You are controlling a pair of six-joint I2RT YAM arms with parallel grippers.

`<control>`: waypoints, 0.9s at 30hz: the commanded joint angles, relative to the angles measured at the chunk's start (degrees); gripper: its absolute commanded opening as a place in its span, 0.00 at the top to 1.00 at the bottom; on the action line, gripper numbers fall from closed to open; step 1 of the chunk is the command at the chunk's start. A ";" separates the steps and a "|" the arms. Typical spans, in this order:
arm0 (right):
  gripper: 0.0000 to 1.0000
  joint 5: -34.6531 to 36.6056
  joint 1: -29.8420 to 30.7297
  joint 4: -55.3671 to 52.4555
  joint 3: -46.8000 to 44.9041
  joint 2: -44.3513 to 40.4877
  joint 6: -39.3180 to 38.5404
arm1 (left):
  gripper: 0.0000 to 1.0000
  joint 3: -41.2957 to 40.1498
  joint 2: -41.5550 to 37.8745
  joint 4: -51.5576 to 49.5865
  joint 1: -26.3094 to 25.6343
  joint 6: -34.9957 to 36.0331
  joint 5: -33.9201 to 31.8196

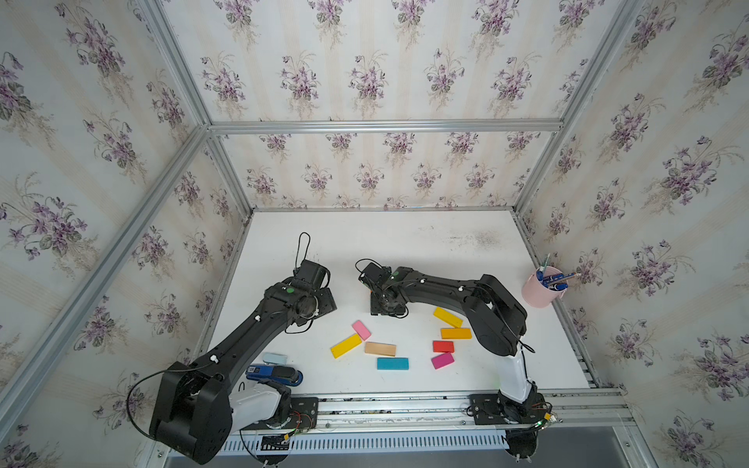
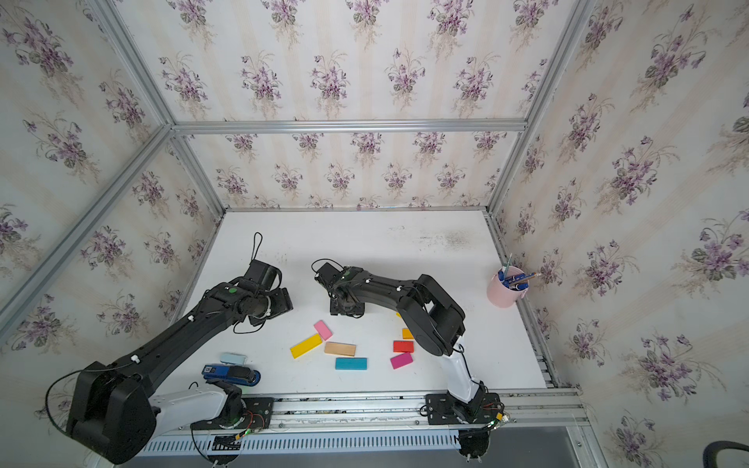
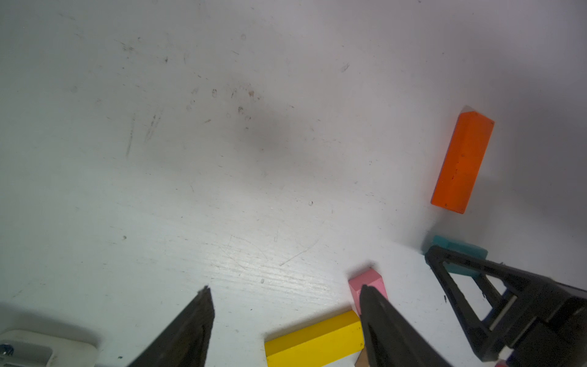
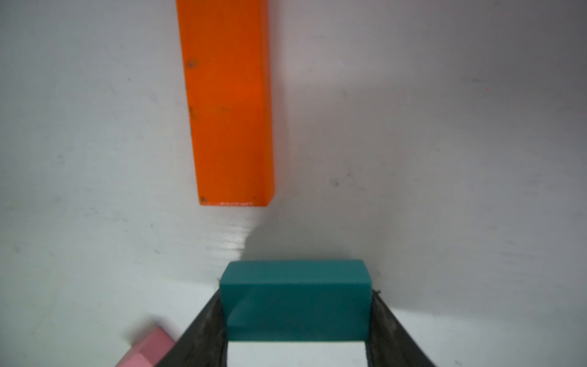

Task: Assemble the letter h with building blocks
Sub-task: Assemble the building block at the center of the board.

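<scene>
My right gripper (image 4: pixel 297 294) is shut on a short teal block (image 4: pixel 295 305), low over the table just off the end of a long orange block (image 4: pixel 228 105). From above the right gripper (image 1: pixel 387 310) points down and hides both. My left gripper (image 3: pixel 286 290) is open with nothing in it, above a yellow block (image 3: pixel 313 340) and a pink block (image 3: pixel 368 281). More building blocks lie loose in front: pink (image 1: pixel 361 330), yellow (image 1: pixel 345 345), wood (image 1: pixel 380 349), long teal (image 1: pixel 392 363), yellow (image 1: pixel 447 317), orange (image 1: pixel 456 333), red (image 1: pixel 443 346), magenta (image 1: pixel 442 360). The letter h is not in view.
A pale blue pad (image 1: pixel 274 358) and a dark blue stapler-like object (image 1: pixel 275 375) lie at the front left under the left arm. A pink cup (image 1: pixel 541 287) with pens stands at the right wall. Aluminium frame rails edge the white table (image 1: pixel 405 243).
</scene>
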 commanded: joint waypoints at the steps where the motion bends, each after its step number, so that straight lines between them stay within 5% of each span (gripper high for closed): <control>1: 0.49 1.25 0.00 -2.37 2.39 1.81 0.30 | 0.25 -0.13 -0.48 0.04 0.20 0.44 -0.65; 27: 0.48 2.01 -0.06 -6.35 8.18 8.13 0.13 | 0.25 -0.72 -0.36 0.57 0.86 1.23 0.05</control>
